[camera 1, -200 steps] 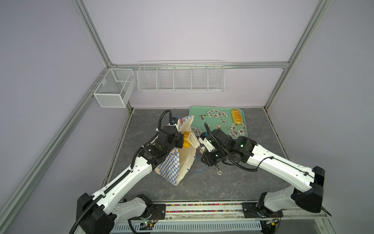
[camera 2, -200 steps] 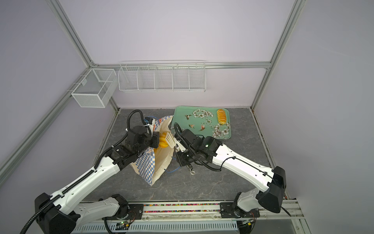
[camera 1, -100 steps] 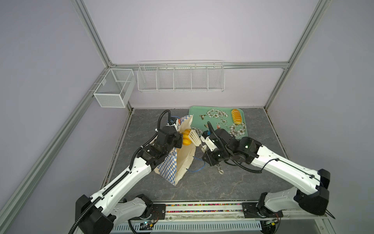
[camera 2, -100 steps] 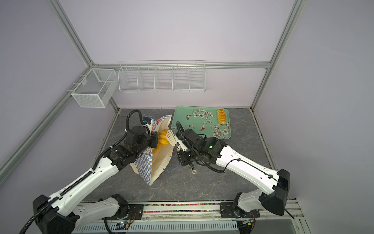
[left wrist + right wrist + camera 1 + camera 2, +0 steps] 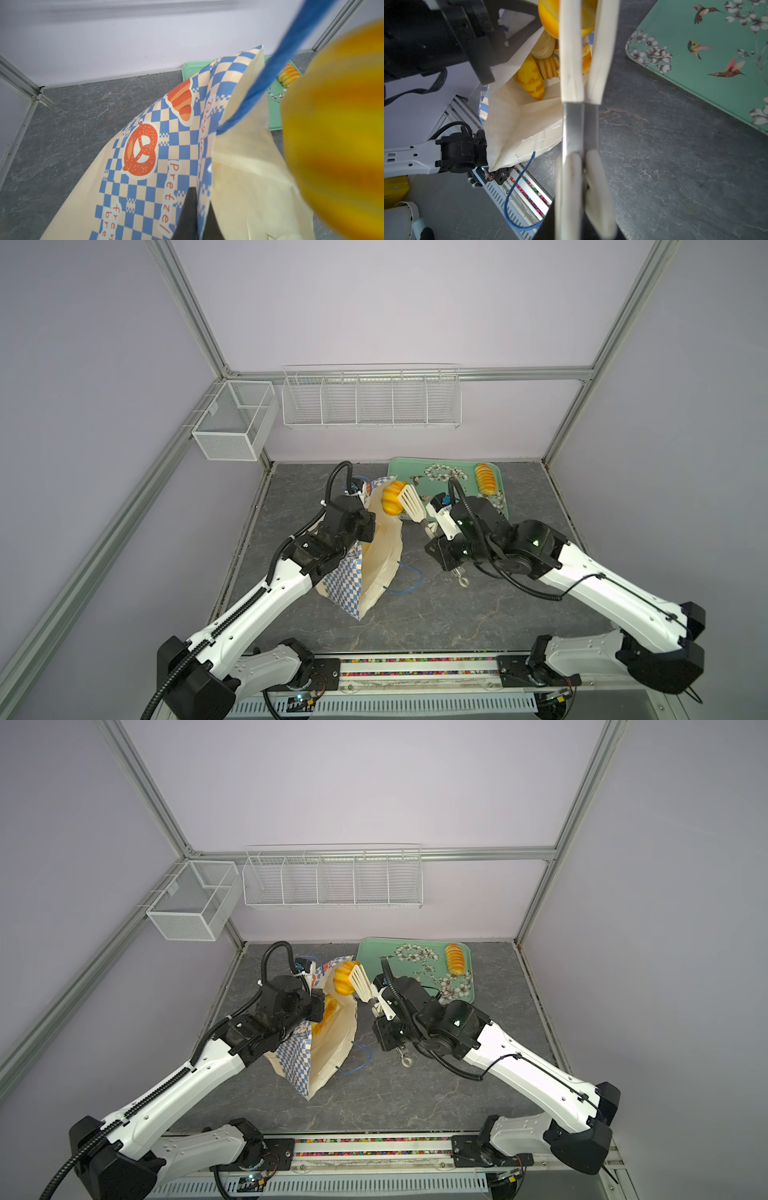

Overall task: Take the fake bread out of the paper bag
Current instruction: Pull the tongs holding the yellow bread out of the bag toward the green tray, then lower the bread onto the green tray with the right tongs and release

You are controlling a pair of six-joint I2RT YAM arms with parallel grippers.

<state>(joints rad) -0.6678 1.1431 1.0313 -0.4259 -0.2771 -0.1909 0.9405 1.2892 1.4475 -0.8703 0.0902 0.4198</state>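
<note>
The paper bag (image 5: 382,556) is stood left of centre, its rim pinched by the closed left gripper (image 5: 200,207). The tongs (image 5: 409,502) are squeezed in the right gripper (image 5: 433,526), and a round bun (image 5: 390,498) is clamped between them, just above the bag's mouth. More pieces (image 5: 530,80) are seen inside the bag. One ribbed loaf (image 5: 484,479) is laid on the green tray (image 5: 467,472) at the far right.

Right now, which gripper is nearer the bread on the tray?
Right. The right gripper, holding tongs, sits beside the tray near that bread; the left gripper pinches the paper bag rim, farther off.
</note>
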